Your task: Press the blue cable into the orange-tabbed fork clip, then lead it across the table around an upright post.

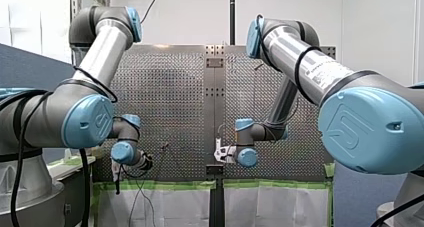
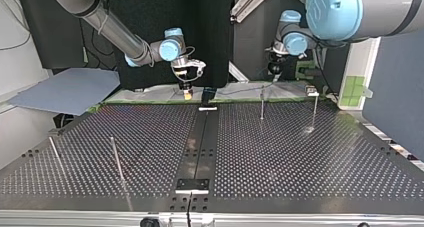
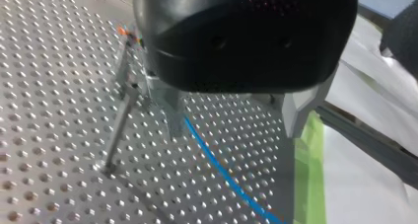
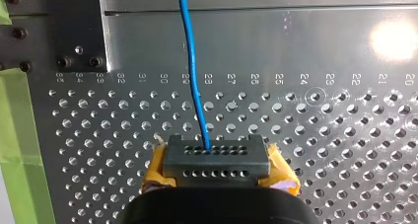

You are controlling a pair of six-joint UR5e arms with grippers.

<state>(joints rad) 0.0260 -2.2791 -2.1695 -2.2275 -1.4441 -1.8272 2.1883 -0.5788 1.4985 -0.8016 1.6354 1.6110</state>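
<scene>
Closest in the top view stand two upright posts on the desk, bare, with no cable seen round either. Further back, along the desk's far edge, the right hand and the left hand both hang low.

From its own wrist view, the right hand looks closed on a dark block with holes on the blue cable, which leaves between the yellow pads and runs straight ahead over the desk.

In the left wrist view, the left hand has its metal fingers spread wide, gripping nothing. The cable hangs above the desk under it, running off toward the green tape. The orange-tabbed fork clip stands just beyond, apart from the cable.

By my reading neither step is done: pressing into the clip comes next, then the lead round a post.
</scene>
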